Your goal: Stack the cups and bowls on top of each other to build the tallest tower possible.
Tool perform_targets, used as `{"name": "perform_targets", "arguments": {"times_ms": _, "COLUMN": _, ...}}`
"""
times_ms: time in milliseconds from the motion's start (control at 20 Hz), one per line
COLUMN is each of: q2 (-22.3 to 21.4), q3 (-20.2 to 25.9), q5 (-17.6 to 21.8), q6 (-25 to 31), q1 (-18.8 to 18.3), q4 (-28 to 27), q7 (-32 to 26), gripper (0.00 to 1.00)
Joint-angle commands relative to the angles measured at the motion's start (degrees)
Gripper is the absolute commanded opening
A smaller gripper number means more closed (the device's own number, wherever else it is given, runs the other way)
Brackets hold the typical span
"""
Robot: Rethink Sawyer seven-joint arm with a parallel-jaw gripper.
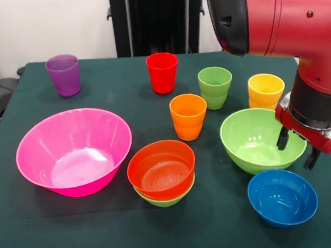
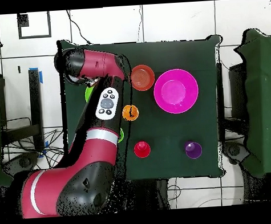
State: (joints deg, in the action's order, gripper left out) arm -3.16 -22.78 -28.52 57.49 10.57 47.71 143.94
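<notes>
My gripper is open and empty at the right rim of the large lime green bowl. One finger is over the bowl's inside and the other is outside the rim. The blue bowl sits just in front. The red-orange bowl is nested in the small green bowl. The huge pink bowl is at the left. The purple cup, red cup, light green cup, yellow cup and orange cup stand upright and apart.
The arm covers the large green and blue bowls from overhead. That view shows the red-orange bowl, pink bowl, orange cup, red cup and purple cup. The dark green table ends close behind the cups.
</notes>
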Motion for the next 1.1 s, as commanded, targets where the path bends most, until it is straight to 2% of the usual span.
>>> {"name": "perform_targets", "arguments": {"times_ms": 50, "q2": 3.3, "q3": 2.9, "q5": -0.2, "q6": -3.4, "q1": -0.2, "q4": -1.2, "q7": 13.2, "gripper": 1.0}}
{"name": "perform_targets", "arguments": {"times_ms": 550, "q2": 5.0, "q3": 1.8, "q5": 1.2, "q6": 0.3, "q1": 1.2, "q4": -1.5, "q7": 11.1, "gripper": 1.0}}
{"name": "perform_targets", "arguments": {"times_ms": 600, "q2": 5.0, "q3": 1.8, "q5": 0.6, "q6": 0.7, "q1": 1.1, "q4": -1.3, "q7": 11.5, "gripper": 0.0}}
{"name": "perform_targets", "arguments": {"times_ms": 1100, "q2": 4.5, "q3": 3.0, "q5": 1.4, "q6": 4.7, "q1": -0.1, "q4": -2.0, "q7": 6.2, "gripper": 0.0}}
